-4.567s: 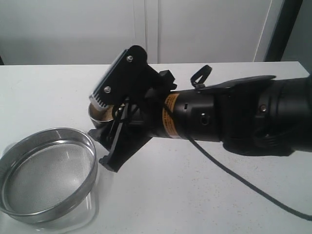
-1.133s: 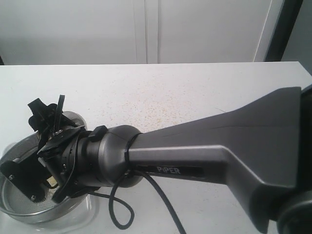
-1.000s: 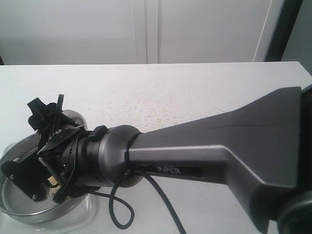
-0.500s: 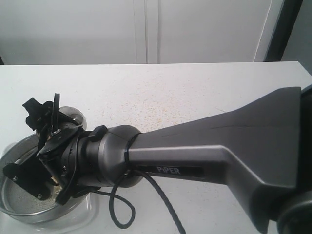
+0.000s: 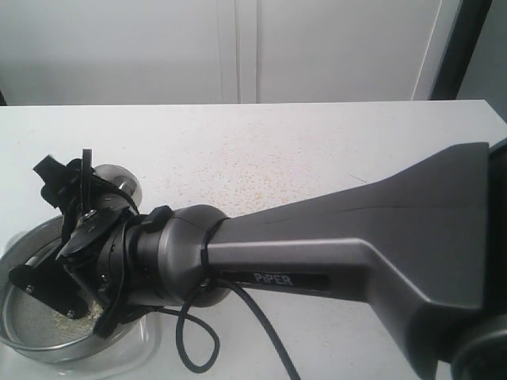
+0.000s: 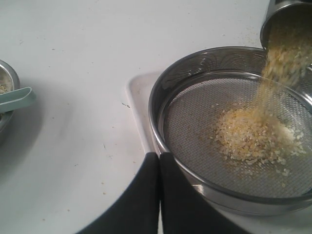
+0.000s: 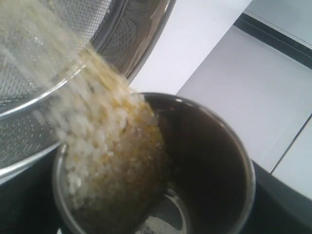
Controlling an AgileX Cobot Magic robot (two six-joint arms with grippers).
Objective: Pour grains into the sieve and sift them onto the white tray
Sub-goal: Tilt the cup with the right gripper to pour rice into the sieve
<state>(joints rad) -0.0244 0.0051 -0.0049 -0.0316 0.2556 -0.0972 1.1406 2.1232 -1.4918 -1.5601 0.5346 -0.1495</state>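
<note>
Because your right gripper (image 5: 73, 294) clamps the cup (image 7: 214, 161) tipped over the sieve (image 6: 153, 117), grains (image 6: 248, 136) land on mesh above the white tray (image 6: 136, 97); left gripper (image 6: 159, 161) idles, jaws together.

This looks like a robotics lab bench: a dark grey moulded robot arm (image 5: 356, 237) marked PiPER reaches over a plain white speckled tabletop (image 5: 317, 142) backed by flat white wall panels (image 5: 142, 47).

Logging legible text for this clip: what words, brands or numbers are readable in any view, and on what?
"PiPER": on the grey link of the right arm, exterior view.
Nothing else readable: the sieve, the steel cup and the white tray show no markings.
</note>
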